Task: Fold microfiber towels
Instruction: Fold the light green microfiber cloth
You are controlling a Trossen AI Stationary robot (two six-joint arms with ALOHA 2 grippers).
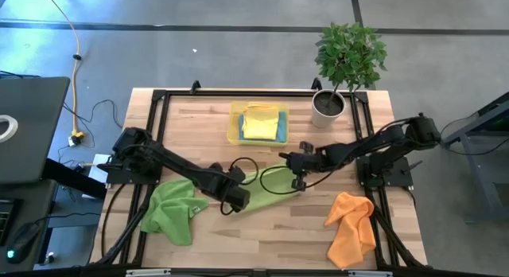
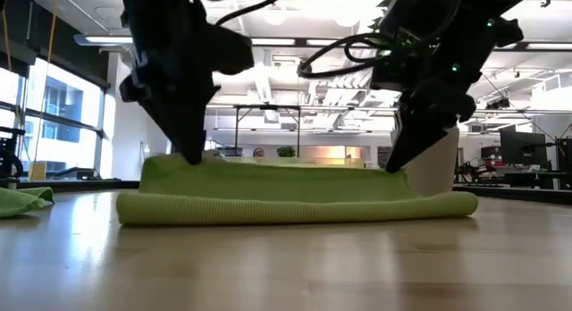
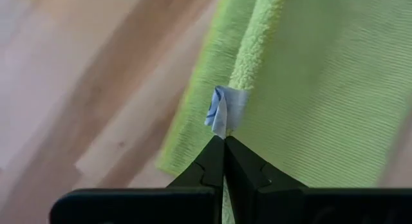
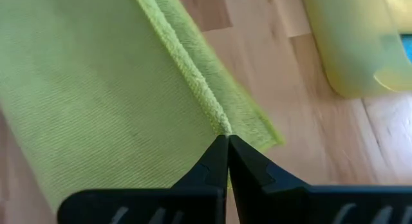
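Note:
A green microfiber towel [image 1: 269, 184] lies doubled over in the middle of the table, its fold [image 2: 295, 208] toward the near edge. My left gripper [image 3: 224, 139] is shut on its left end and my right gripper [image 4: 228, 138] on its right end. A second green towel [image 1: 171, 213] lies crumpled at the near left, and an orange one [image 1: 352, 225] at the near right. A yellow towel [image 1: 258, 122] lies on a blue one [image 1: 281, 130] in the yellow tray [image 1: 235, 127] at the back. My left gripper pinches the upper layer's hemmed edge [image 3: 241, 76] between its two fingertips, right at the small blue-and-white label [image 3: 222, 111]. It comes steeply from above. The towel lies on the table, with the held edge [image 2: 192, 161] raised a little. My right gripper pinches the upper layer's hemmed edge [image 4: 212, 108] between its two fingertips, near the towel's corner. It slants down from above, from the table's right. The held edge [image 2: 393, 171] stands slightly above the lower layer, which rests on the table.
A potted plant [image 1: 346, 70] stands at the far right corner, close behind my right arm. Bare wood shows along the near edge between the crumpled green towel and the orange one. Black frame rails [image 1: 151, 134] run along the table's sides.

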